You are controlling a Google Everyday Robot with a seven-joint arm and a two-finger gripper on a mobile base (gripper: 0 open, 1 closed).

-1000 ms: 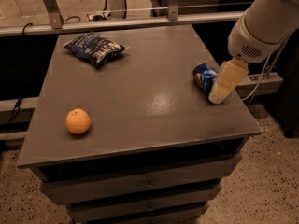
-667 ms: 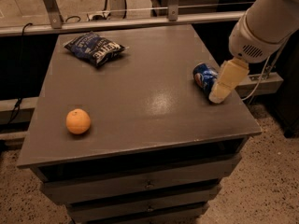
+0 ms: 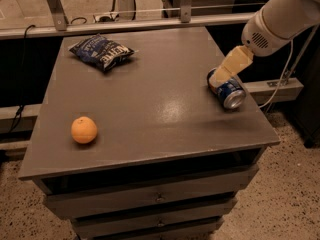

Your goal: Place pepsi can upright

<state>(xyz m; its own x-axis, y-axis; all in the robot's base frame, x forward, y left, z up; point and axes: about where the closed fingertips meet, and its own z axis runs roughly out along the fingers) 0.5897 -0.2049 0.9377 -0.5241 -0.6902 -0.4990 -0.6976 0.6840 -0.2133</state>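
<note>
At the left we see an orange [image 3: 84, 129] resting near the front edge of the grey tabletop [image 3: 160, 84]. Further back, towards the far left corner, lies a dark-blue crinkled chip bag [image 3: 102, 51], well apart from the orange. The middle of the tabletop shows only a dull sheen of light. Below the front edge we make out drawers [image 3: 160, 196].

Moving right, we find the pepsi can [image 3: 228, 91] lying on its side near the right edge. One silver end faces us and to the right, the other points back towards the arm. The pale yellow hand [image 3: 222, 75] slants down from the white arm [image 3: 280, 19] at the upper right. Its tip is above the far end of the can. We cannot tell whether the hand is open, closed or gripping the can.
</note>
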